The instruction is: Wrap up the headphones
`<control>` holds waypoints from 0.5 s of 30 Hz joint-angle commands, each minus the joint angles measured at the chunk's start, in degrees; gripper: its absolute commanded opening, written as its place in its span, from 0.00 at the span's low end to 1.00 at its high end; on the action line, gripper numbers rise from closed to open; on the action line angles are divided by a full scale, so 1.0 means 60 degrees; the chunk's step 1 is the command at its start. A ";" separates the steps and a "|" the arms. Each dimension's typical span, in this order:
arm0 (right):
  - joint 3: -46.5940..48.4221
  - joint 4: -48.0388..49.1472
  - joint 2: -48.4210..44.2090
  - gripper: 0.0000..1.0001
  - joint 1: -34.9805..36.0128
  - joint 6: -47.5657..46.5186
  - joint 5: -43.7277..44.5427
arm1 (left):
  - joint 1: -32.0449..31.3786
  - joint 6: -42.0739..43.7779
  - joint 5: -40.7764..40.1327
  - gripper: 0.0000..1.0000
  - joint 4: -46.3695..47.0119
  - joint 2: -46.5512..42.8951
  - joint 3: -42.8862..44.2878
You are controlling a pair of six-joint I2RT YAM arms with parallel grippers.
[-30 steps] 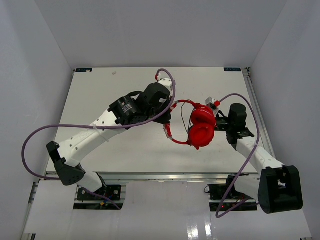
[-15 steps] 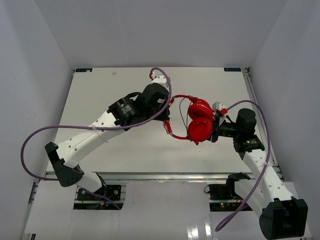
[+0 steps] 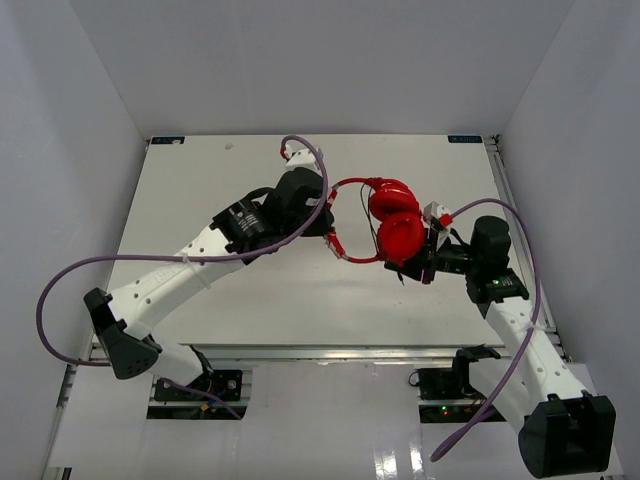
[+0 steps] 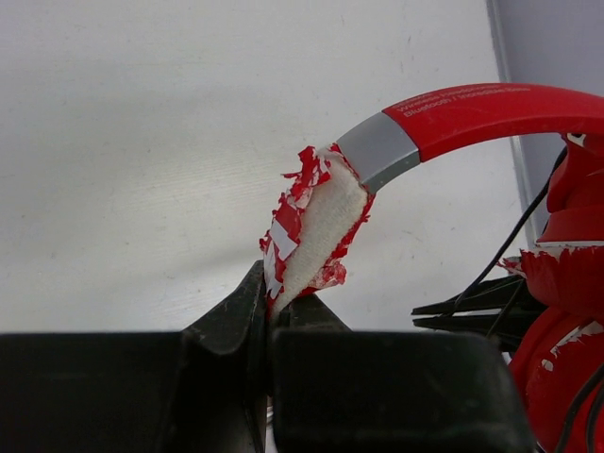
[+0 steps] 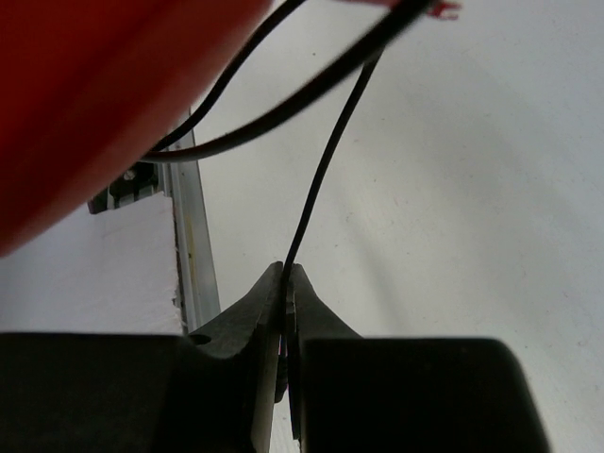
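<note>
We see the headphones (image 3: 393, 222) strung between the two arms, over the middle of the tabletop (image 3: 250, 295) and a little to its right. The two red ear cups sit one against the other, with the thin headband looping out to their left. Both cups hang clear of the surface.

The left fingers (image 3: 329, 231) are clenched on the headband. In the left wrist view the left fingers (image 4: 257, 304) pinch the band's torn middle, where white padding shows through ragged red-and-white covering. Beyond that, a grey segment leads into the smooth red arc of the headphones (image 4: 481, 106).

The right fingers (image 3: 418, 266) sit just near and right of the cups, and they too are pressed together. In the right wrist view the right fingers (image 5: 274, 294) grip the thin black cable (image 5: 323, 165), which rises from the tips towards the red cup of the headphones (image 5: 94, 94) filling the upper left. A second strand of cable curves under that cup.

Purple robot cables (image 3: 60, 290) loop out beside each arm.
</note>
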 commanded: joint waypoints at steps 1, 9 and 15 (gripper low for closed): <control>0.0294 0.1336 0.0012 0.08 -0.0181 0.1783 -0.0136 | 0.0057 -0.0956 -0.0357 0.00 0.1780 -0.1287 -0.0503; 0.0366 0.2201 0.0353 0.08 -0.0686 0.2891 0.0092 | 0.0171 -0.1294 -0.0791 0.00 0.2081 -0.1589 -0.0936; 0.0670 0.0971 -0.0126 0.08 -0.0668 0.1207 0.0507 | 0.0291 -0.1933 -0.1394 0.00 0.2264 -0.1509 -0.1103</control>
